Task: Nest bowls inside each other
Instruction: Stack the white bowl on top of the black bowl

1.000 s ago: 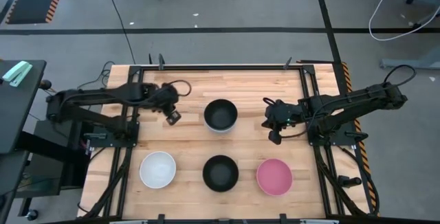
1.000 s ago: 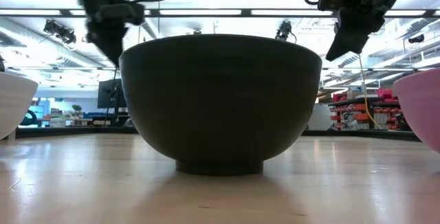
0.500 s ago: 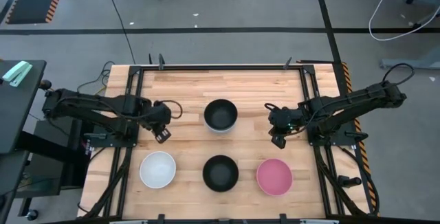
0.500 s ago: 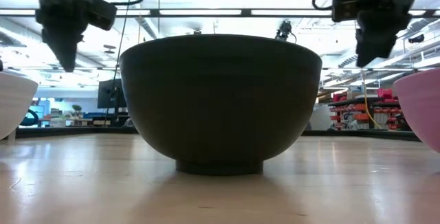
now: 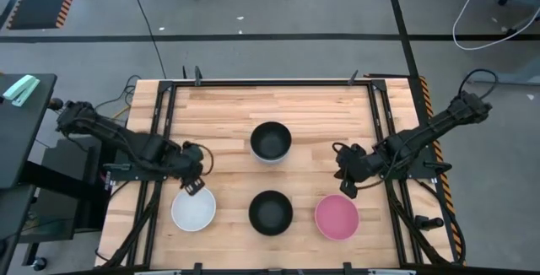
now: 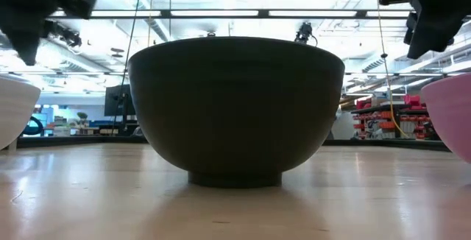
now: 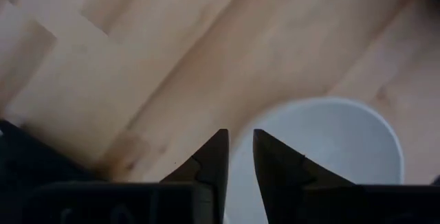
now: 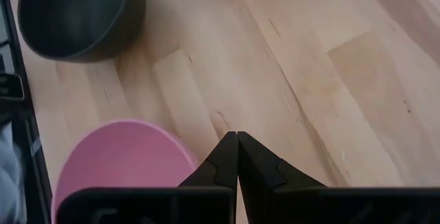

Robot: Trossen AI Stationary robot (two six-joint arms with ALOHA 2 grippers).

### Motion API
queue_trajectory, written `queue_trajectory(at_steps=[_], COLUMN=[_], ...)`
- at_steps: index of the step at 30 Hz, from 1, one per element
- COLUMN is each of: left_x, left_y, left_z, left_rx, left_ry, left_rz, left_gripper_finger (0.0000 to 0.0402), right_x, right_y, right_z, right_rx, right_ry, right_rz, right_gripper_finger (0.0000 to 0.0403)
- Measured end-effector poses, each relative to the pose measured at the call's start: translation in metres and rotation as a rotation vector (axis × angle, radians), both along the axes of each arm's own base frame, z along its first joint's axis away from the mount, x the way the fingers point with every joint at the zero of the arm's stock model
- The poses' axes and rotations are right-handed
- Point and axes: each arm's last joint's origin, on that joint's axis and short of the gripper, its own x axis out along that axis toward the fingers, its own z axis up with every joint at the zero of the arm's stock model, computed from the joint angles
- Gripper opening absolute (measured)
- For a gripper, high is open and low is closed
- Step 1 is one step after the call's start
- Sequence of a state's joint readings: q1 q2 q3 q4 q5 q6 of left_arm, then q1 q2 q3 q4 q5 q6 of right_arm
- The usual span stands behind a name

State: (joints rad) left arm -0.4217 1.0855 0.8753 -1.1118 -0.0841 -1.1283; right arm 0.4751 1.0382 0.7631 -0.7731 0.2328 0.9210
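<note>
On the wooden table we see five bowls, all mouth-up: a white bowl, black bowl and pink bowl in the near row, another black bowl behind, nested in a pale one. Our left gripper hovers slightly parted by the white rim; our right gripper, pinched empty, hangs beside the pink one.

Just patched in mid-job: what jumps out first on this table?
Five bowls on the wooden table: a black bowl nested in a pale one mid-table, then a front row of white bowl, black bowl and pink bowl. The left hand hangs at the white bowl's rim, slightly open; the right hand, shut, hangs by the pink one.
</note>
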Motion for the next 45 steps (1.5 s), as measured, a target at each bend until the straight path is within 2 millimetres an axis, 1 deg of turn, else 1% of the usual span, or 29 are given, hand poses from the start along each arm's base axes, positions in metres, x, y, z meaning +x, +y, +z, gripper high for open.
queue_trajectory(at_steps=[3, 9, 13, 19, 26, 36, 41, 45], left_x=[-0.005, -0.013, -0.018, -0.024, -0.023, -0.016, -0.016, -0.014], left_y=[-0.01, -0.025, -0.028, -0.025, -0.026, -0.033, -0.033, -0.035], left_z=[0.0, 0.0, -0.001, -0.002, -0.003, -0.013, -0.013, -0.017], left_rx=[-0.019, -0.06, -0.056, -0.016, -0.014, -0.021, -0.021, -0.006], left_ry=[0.002, 0.012, 0.031, 0.076, 0.076, 0.166, 0.168, 0.186], left_rz=[0.004, 0.076, 0.129, 0.2, 0.203, 0.19, 0.195, 0.196], left_gripper_finger=[0.0081, 0.0091, 0.0095, 0.0102, 0.0118, 0.0151, 0.0155, 0.015], right_x=[-0.002, -0.002, -0.002, -0.002, -0.002, -0.002, -0.002, -0.002], right_y=[0.003, 0.004, 0.004, 0.004, 0.004, 0.004, 0.004, 0.004], right_z=[0.0, 0.0, 0.0, 0.0, 0.0, 0.0, 0.0, 0.0], right_rx=[-0.018, -0.019, -0.019, -0.021, -0.031, -0.034, -0.034, -0.034], right_ry=[-0.018, -0.031, -0.031, -0.031, -0.029, -0.031, -0.031, -0.031], right_rz=[-0.021, -0.072, -0.073, -0.067, -0.048, -0.049, -0.049, -0.049], right_gripper_finger=[0.0014, 0.0014, 0.0014, 0.0014, 0.0015, 0.0039, 0.0043, 0.0043])
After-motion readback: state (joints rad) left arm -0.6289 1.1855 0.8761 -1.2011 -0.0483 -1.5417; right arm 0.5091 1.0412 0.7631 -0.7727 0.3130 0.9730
